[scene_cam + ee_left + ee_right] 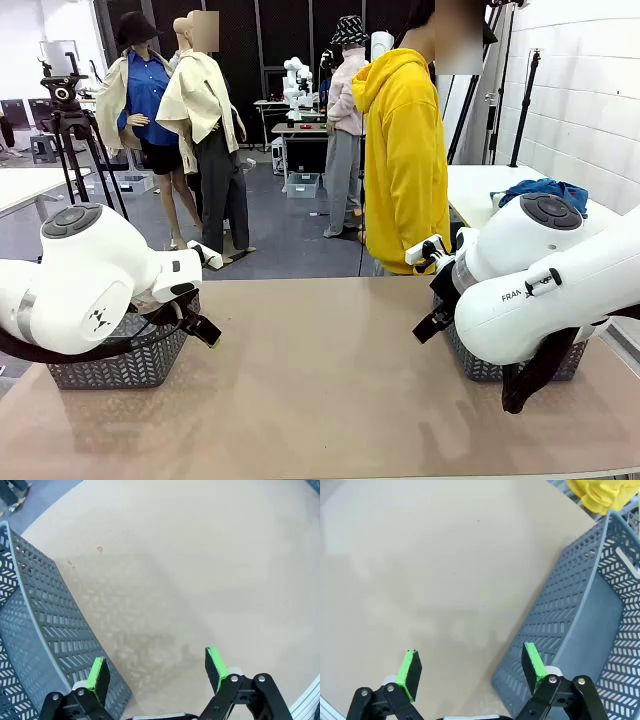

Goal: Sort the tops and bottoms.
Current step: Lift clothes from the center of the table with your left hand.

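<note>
1. My left gripper [157, 669] is spread wide over the table [200, 555], just beside the left basket [45, 625].
2. My right gripper [470, 669] is also spread wide, beside the right basket [580, 615].
3. A blue cloth [545, 190] lies on the white table [480, 185] behind.

From my station I look across a broad beige tabletop [320, 380] into a workshop with a smooth grey floor [290, 225]. Black wall panels [280, 35] close the far end and a white-painted block wall [590, 90] closes the right. A black camera tripod [68, 118] stands at the left near a white-topped table [20, 188], another white table [485, 190] sits by the right wall beside a tilted thin black pole [525, 105], and the light is even and bright.
</note>
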Tool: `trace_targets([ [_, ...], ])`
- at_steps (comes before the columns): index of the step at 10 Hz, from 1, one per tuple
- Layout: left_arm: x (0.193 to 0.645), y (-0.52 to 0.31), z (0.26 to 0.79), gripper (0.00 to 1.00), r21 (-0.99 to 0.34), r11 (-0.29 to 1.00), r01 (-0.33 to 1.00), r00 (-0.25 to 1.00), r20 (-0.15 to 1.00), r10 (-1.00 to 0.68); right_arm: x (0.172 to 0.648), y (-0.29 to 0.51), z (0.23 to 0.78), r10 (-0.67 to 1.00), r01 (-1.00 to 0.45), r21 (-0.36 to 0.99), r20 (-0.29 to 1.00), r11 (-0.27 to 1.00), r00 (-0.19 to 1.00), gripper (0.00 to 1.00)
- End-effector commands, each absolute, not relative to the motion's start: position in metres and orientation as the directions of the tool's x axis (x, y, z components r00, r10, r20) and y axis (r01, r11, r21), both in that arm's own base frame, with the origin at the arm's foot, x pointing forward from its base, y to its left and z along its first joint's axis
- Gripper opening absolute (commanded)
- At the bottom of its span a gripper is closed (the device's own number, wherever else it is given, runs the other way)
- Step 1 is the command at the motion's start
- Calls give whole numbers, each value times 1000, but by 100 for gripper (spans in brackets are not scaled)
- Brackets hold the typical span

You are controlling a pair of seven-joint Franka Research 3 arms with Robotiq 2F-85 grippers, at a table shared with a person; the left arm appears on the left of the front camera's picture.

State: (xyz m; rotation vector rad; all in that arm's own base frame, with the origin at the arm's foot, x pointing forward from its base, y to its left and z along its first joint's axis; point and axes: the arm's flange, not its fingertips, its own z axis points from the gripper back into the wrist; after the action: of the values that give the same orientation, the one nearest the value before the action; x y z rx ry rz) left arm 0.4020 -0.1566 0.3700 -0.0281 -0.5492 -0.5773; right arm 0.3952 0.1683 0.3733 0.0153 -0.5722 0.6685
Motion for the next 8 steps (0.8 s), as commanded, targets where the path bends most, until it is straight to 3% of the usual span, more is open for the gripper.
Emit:
trace_targets([
  [1, 402, -157, 370, 100, 125, 841, 526, 699, 501, -511, 395, 168, 373, 581, -590, -166, 506, 790, 637, 100],
  [8, 402, -157, 370, 100, 125, 841, 526, 699, 501, -511, 395, 168, 373, 581, -590, -166, 506, 790, 637, 100],
])
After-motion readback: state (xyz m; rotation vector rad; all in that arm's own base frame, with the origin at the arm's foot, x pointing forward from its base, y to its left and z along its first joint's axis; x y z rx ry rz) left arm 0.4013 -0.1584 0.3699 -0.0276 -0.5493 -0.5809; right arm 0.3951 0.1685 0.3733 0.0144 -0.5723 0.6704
